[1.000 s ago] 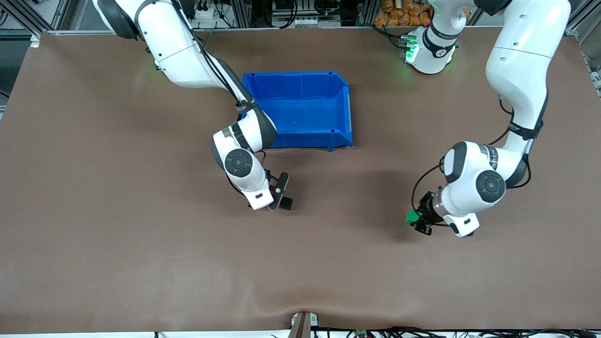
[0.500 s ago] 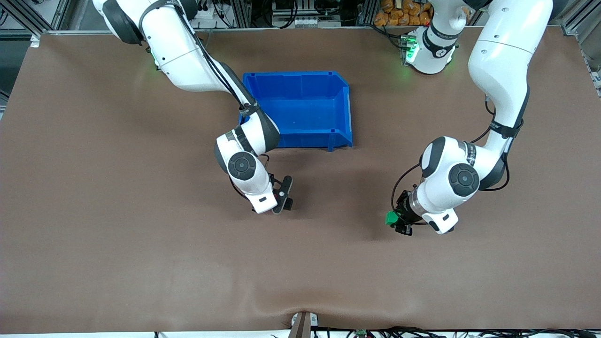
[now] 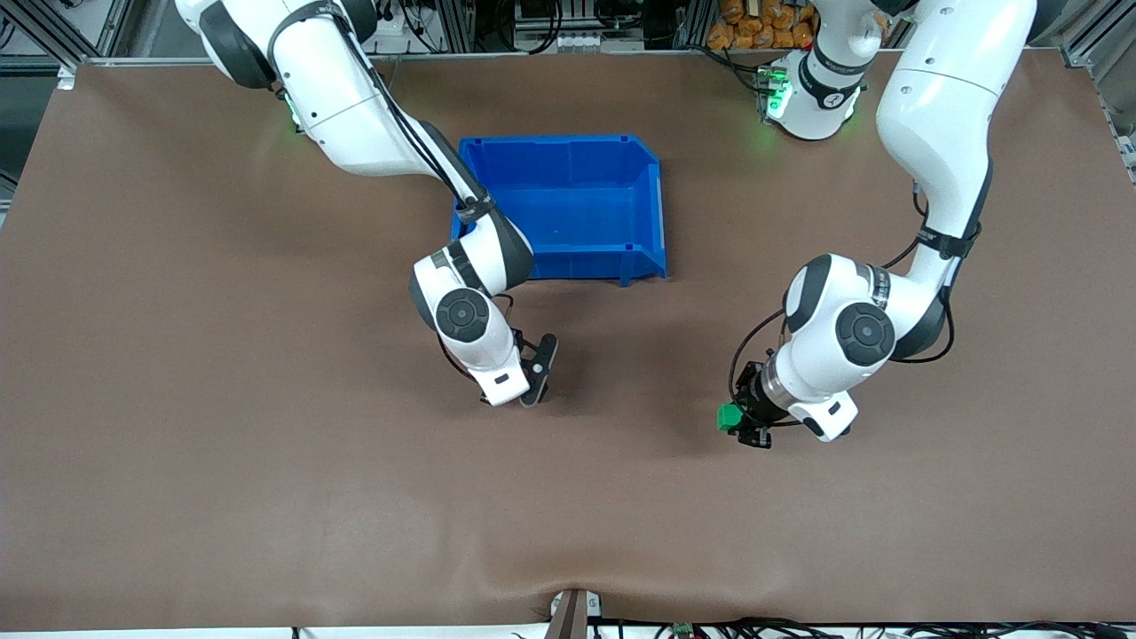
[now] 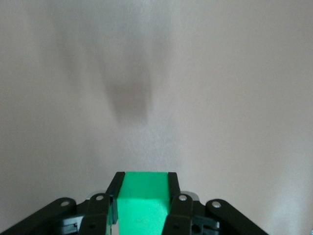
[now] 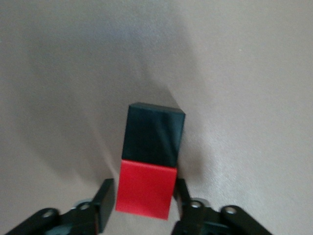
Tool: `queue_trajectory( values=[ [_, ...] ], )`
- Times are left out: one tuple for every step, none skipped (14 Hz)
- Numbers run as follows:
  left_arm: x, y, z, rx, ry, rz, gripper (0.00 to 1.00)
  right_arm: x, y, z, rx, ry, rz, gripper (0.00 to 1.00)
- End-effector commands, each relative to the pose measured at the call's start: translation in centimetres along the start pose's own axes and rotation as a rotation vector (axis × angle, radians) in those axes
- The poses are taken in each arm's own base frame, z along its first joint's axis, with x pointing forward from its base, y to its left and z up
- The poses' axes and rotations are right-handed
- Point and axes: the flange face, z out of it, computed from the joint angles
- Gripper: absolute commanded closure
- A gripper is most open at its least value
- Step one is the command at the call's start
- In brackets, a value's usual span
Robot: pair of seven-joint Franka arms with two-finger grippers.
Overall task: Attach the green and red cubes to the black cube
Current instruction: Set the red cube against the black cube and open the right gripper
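Observation:
My left gripper (image 3: 738, 421) is shut on the bright green cube (image 3: 727, 416) and holds it over bare table toward the left arm's end. In the left wrist view the green cube (image 4: 143, 200) sits between the two black fingers of the left gripper (image 4: 145, 178). My right gripper (image 3: 538, 376) is low over the table, nearer the front camera than the blue bin. In the right wrist view the right gripper (image 5: 144, 186) is opening around the red cube (image 5: 145, 190). The black cube (image 5: 154, 137) is joined to the red cube's outer face. Both cubes are hidden in the front view.
A large blue plastic bin (image 3: 559, 140) stands on the brown table (image 3: 266, 461) near the right arm's elbow, its open front facing the front camera. Bare table lies between the two grippers.
My left gripper has carried the green cube toward the right arm's end of the table. My right gripper has shifted slightly and is now letting go of its cubes.

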Motion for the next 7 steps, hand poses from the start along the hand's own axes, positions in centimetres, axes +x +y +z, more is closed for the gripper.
queue_trajectory(
  values=[
    [-1.7,0.2,-0.4,0.004,-0.035,-0.042,1.00,0.9,0.1,0.7,-0.008,0.008,0.006,0.00],
    [-2.2,0.1,-0.3,0.007,-0.039,-0.052,1.00,0.9,0.2,0.2,-0.011,0.013,0.006,0.00],
    [-2.7,0.1,-0.5,0.002,-0.043,-0.059,1.00,0.8,0.5,-0.2,-0.016,0.017,0.008,0.00],
    [-3.1,0.2,-0.3,0.001,-0.045,-0.068,1.00,0.4,1.3,-1.2,-0.021,0.025,0.020,0.00],
    [-3.7,0.3,-0.3,0.000,-0.048,-0.078,1.00,-0.1,2.0,-1.7,-0.022,0.024,0.031,0.00],
    [-4.1,0.2,-0.1,0.001,-0.049,-0.082,1.00,-1.4,3.4,-2.7,-0.022,0.026,0.053,0.00],
    [-4.2,0.1,-0.1,0.002,-0.049,-0.085,1.00,-2.6,4.7,-3.9,-0.005,0.011,0.074,0.00]
  ],
)
